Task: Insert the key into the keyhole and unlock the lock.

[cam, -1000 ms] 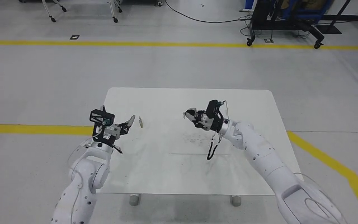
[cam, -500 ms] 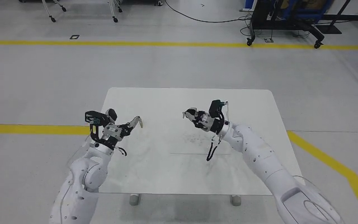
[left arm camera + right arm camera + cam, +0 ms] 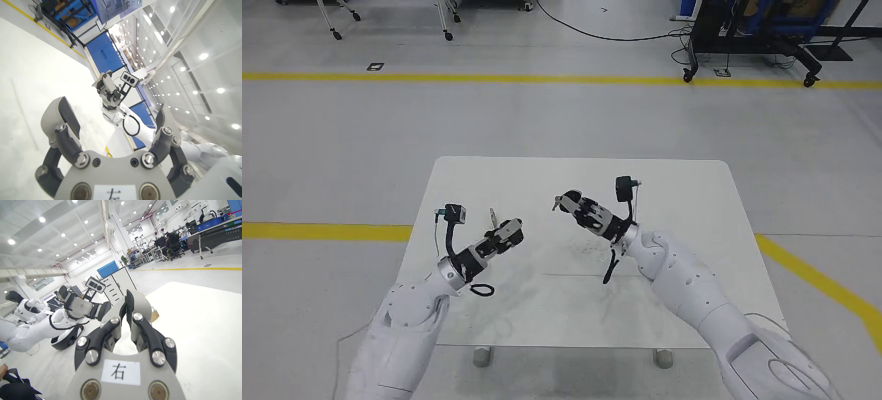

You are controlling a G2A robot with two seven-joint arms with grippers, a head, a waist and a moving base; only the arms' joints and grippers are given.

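Lock (image 3: 492,214): small padlock on desk (image 3: 682,190), L side, just beside L pincer; from R wrist it sits just past the pincer's fingers (image 3: 154,314).
L pincer (image 3: 509,236): fingers spread wide (image 3: 117,113), aimed across at R pincer.
L arm: forearm angled in from near-L edge, held over desk.
R pincer (image 3: 561,201): pads pressed together (image 3: 127,298); something small's pinched at the tips.
R arm: stretched from near-R side toward desk centre, wrist pointing at L pincer.
Gap: pincers face each other, apart.
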